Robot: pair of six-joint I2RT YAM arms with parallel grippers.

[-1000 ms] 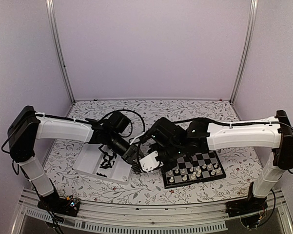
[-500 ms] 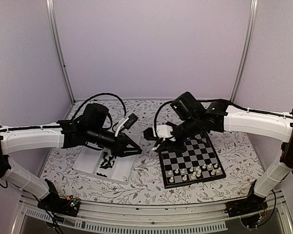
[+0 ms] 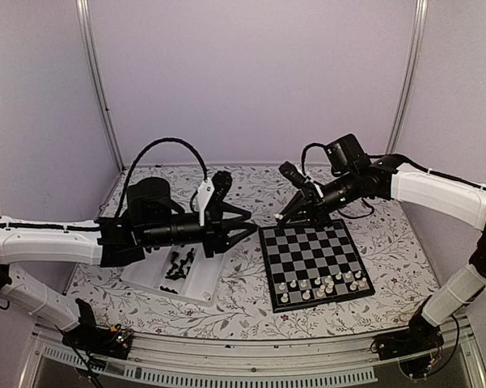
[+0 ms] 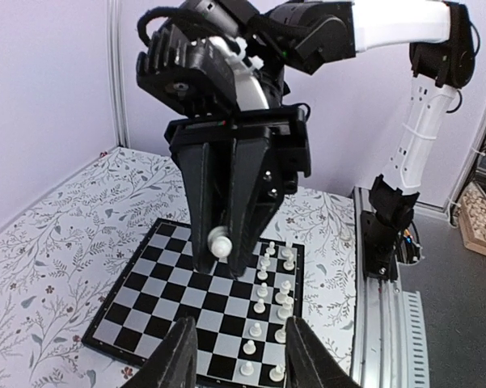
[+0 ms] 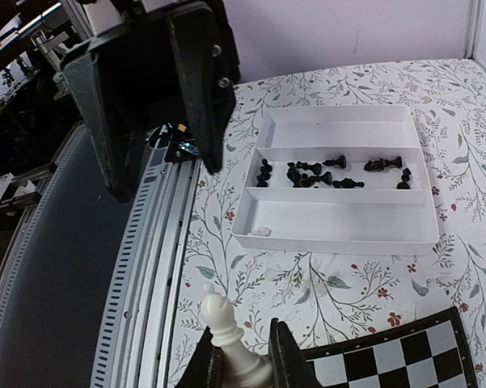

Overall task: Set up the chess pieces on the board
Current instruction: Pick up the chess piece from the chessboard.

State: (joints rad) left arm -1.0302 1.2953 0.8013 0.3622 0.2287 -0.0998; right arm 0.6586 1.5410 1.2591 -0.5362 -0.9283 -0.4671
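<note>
My right gripper [image 5: 244, 368] is shut on a white bishop [image 5: 225, 327], whose head sticks up between the fingers. In the top view, the right gripper [image 3: 289, 215] hangs over the far left corner of the board [image 3: 307, 250]. My left gripper [image 3: 247, 225] is open and empty, level with the table, pointing at the right one from the left. The left wrist view shows the bishop [image 4: 219, 241] above the board [image 4: 170, 303]. Several white chess pieces [image 3: 323, 284] stand on the board's near rows. Black pieces [image 5: 323, 171] lie in the tray's middle compartment.
The white tray [image 3: 145, 279] lies left of the board, under the left arm. One small white piece [image 5: 259, 231] lies in a tray compartment next to the one with the black pieces. The flowered tablecloth [image 3: 243, 311] covers the table. A metal rail [image 3: 251, 356] runs along the near edge.
The two grippers met low between tray and board, then parted. My left gripper opened and rose. My right gripper rose and moved to the board's far left corner, staying shut.
</note>
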